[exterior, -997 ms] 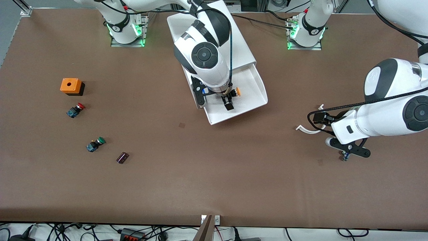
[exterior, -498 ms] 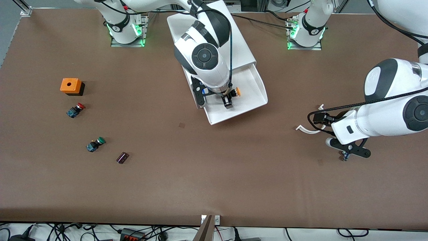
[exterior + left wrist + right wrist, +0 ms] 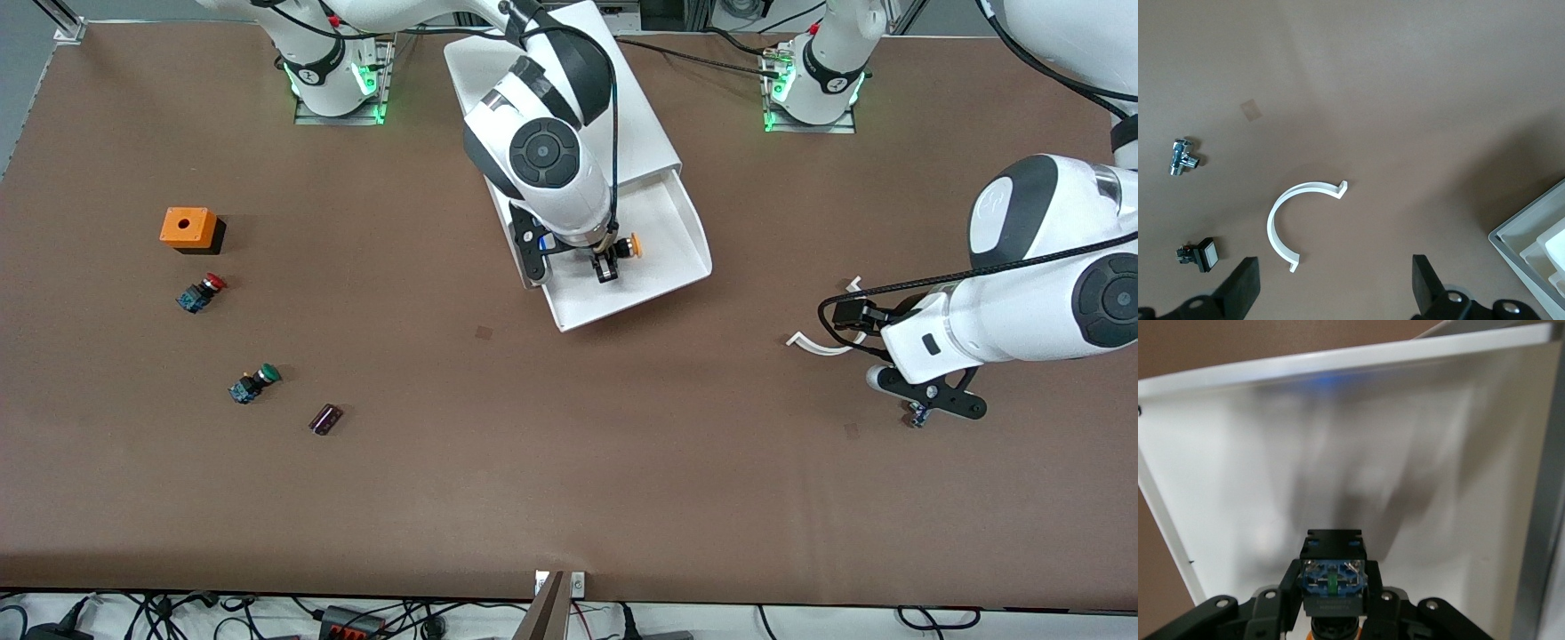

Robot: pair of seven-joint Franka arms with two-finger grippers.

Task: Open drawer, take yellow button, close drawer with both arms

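R tool pinched on the orange-capped, black-and-blue button, low in the pulled-out white tray drawer. Risk: off-centre grip, button twists out on lift. L tool wide, waiting over worktop.

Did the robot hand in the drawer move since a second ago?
Yes. The right gripper pinched shut on the button; its lower finger drew in, away from the drawer's front lip. The arm itself barely shifted.

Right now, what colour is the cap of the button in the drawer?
Orange-yellow; the button shows it best in the front view.
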